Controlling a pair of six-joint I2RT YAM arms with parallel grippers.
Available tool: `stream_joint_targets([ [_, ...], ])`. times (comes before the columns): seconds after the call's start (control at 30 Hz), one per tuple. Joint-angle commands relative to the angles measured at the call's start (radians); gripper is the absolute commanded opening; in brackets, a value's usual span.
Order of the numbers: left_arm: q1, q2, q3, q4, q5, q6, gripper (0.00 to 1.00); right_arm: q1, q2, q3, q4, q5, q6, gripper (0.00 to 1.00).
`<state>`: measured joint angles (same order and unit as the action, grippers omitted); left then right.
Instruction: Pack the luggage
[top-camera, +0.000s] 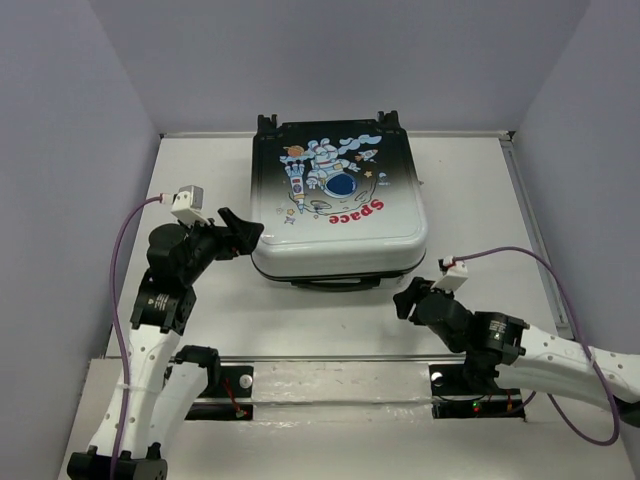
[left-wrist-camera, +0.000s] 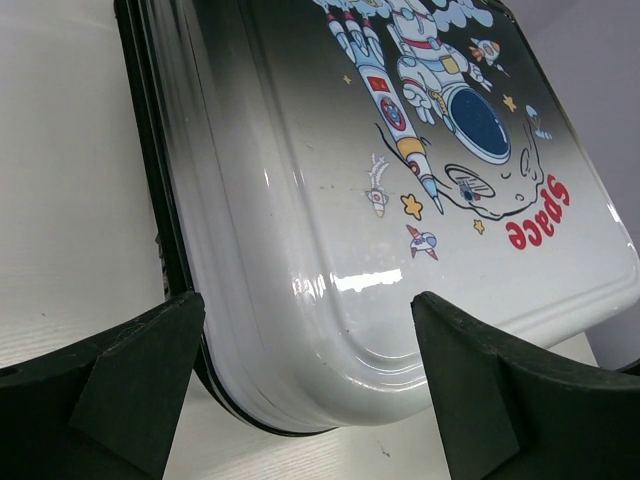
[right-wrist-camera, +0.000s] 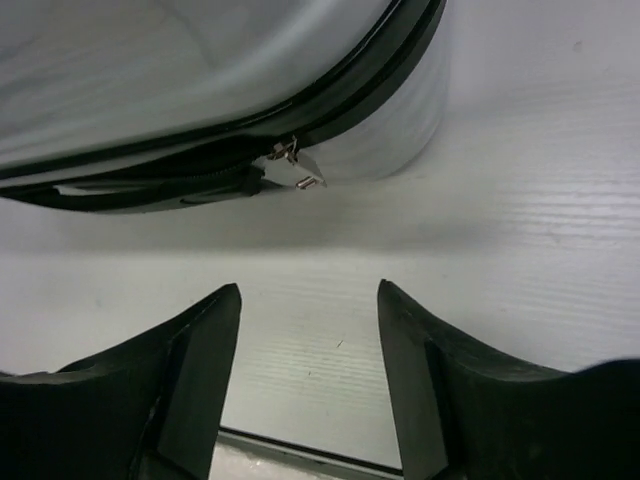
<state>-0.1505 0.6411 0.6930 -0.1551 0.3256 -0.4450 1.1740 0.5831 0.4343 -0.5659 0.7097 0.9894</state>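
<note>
The luggage lies closed and flat in the middle of the table, astronaut and red "Space" print facing up. Its shell also fills the left wrist view. My left gripper is open and empty, its fingers straddling the suitcase's near left corner without clear contact. My right gripper is open and empty, low over the table just in front of the suitcase's near right corner. The right wrist view shows the zip seam and metal zipper pulls beyond the fingers. The black handle sits on the near edge.
White table with grey walls on three sides. A metal rail runs along the near edge between the arm bases. Purple cables loop from both wrist cameras. A raised strip runs down the table's right side.
</note>
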Motion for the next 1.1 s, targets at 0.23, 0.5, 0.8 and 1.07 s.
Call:
stream_joint_targets([
  [0.23, 0.002, 0.012, -0.015, 0.054, 0.087, -0.004, 0.97, -0.243, 0.018, -0.054, 0.455, -0.103, -0.495, 0.54],
  [0.5, 0.002, 0.009, -0.021, 0.057, 0.093, -0.009, 0.96, -0.298, 0.156, -0.062, 0.598, -0.190, -0.531, 0.51],
  [0.8, 0.002, 0.014, -0.047, 0.078, 0.116, -0.024, 0.96, -0.298, 0.213, -0.120, 0.722, -0.170, -0.517, 0.43],
  [1.07, 0.002, 0.029, -0.064, 0.115, 0.132, -0.046, 0.95, -0.298, 0.288, -0.152, 0.896, -0.147, -0.555, 0.36],
])
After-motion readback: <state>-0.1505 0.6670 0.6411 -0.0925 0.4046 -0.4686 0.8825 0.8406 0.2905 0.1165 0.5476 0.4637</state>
